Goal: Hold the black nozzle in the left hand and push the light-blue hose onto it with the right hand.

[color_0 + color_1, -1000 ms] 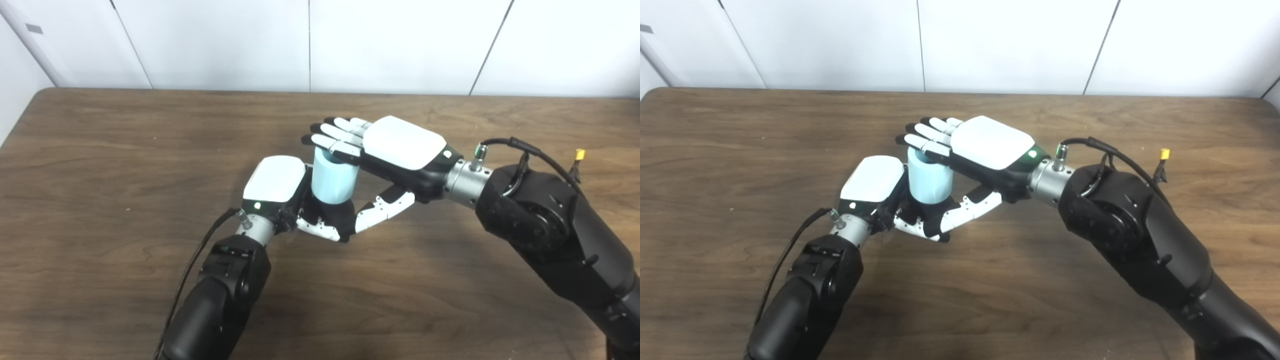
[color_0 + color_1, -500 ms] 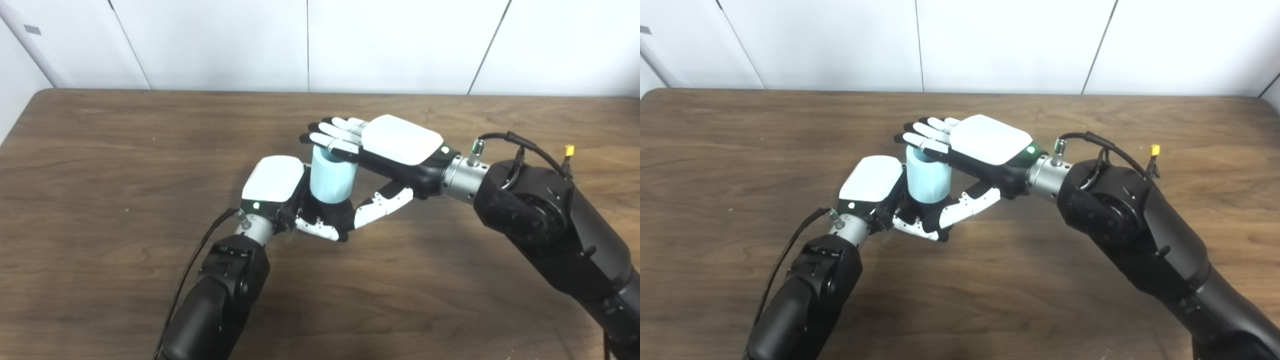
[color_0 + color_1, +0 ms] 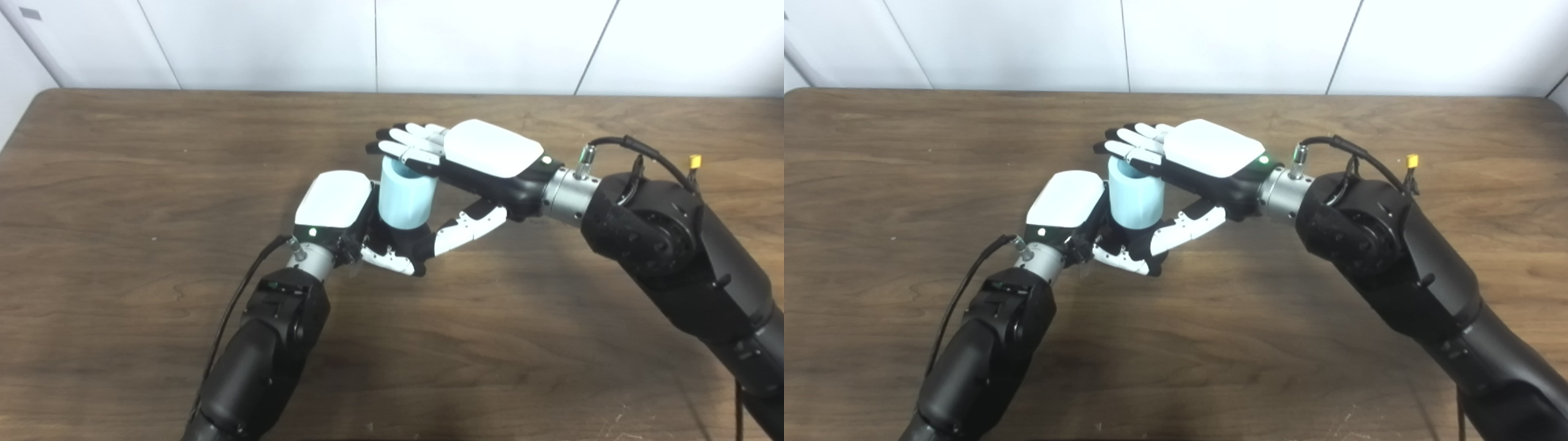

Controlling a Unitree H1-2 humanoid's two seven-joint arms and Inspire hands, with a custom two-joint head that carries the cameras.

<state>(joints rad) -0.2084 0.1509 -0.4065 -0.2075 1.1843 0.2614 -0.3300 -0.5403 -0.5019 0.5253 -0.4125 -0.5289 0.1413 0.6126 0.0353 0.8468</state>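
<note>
The light-blue hose (image 3: 406,202) is a short upright cylinder standing in the grasp of my left hand (image 3: 335,205). The left hand's fingers curl around the dark base under the hose. That base is the black nozzle (image 3: 404,240), and most of it is hidden by the fingers and the hose. My right hand (image 3: 490,150) lies flat, palm down. Its fingers (image 3: 407,150) are stretched out and spread across the hose's top rim. The right thumb (image 3: 468,228) reaches under, beside the hose's lower right, close to the left fingers.
The brown wooden table (image 3: 122,184) extends all around the hands, with its far edge against a white panelled wall. A black cable with a yellow connector (image 3: 694,162) loops off the right forearm. The left arm's black cable (image 3: 245,288) hangs by its wrist.
The whole picture has shifted upward, so the camera moved. The hands and the hose hold almost the same pose, and the right forearm has hardly moved.
</note>
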